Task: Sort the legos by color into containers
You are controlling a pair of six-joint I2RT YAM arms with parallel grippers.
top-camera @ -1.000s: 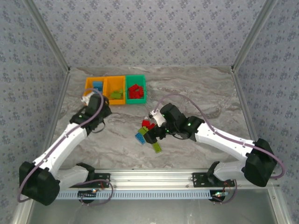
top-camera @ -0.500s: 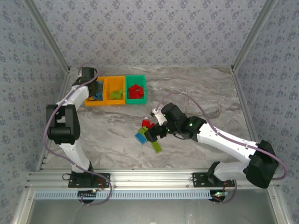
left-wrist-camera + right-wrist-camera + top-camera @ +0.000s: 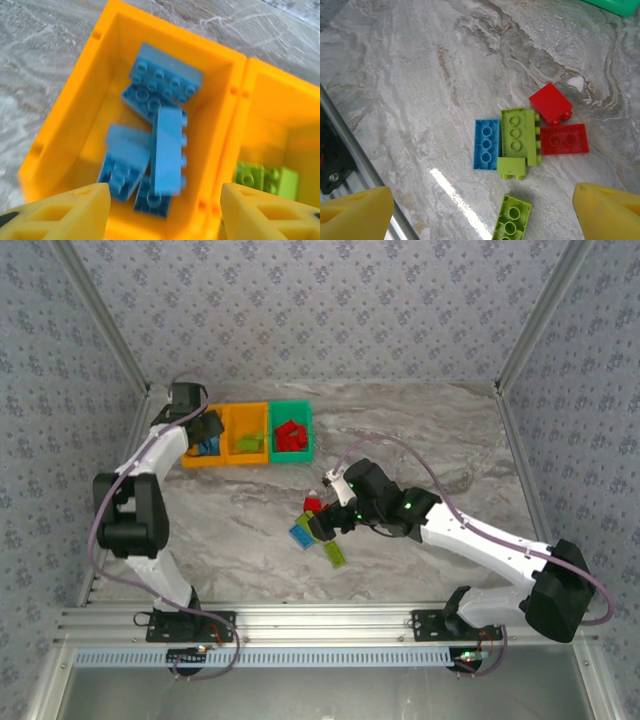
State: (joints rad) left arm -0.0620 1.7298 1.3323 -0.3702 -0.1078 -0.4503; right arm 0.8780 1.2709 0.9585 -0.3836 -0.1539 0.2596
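right gripper [image 3: 481, 212]: jaws wide apart, nothing between them, hanging above the loose legos.
loose legos [image 3: 516, 145]: seven on the table [image 3: 410, 75], mid-table, well apart from the bins.
blue lego [image 3: 486, 144]: hollow side up, touching a long lime one's side.
lime legos [image 3: 515, 132]: two long ones mid-cluster, a short one [image 3: 511, 167] touching the end of one, a fourth [image 3: 511, 220] lying a little apart.
red legos [image 3: 564, 139]: a flat one touching a long lime lego; a small block [image 3: 550, 102] just beyond it.
bins [image 3: 245, 412]: three joined in a row, far left of the table.
left bin [image 3: 75, 115]: orange, holds a pile of blue bricks [image 3: 162, 90].
middle bin [image 3: 280, 100]: orange, holds lime bricks [image 3: 260, 177].
green bin [image 3: 290, 406]: right end, holds red bricks [image 3: 290, 433].
left gripper [image 3: 167, 210]: above the left bin, fingers spread, holding nothing; one long blue brick [image 3: 167, 150] below looks blurred.
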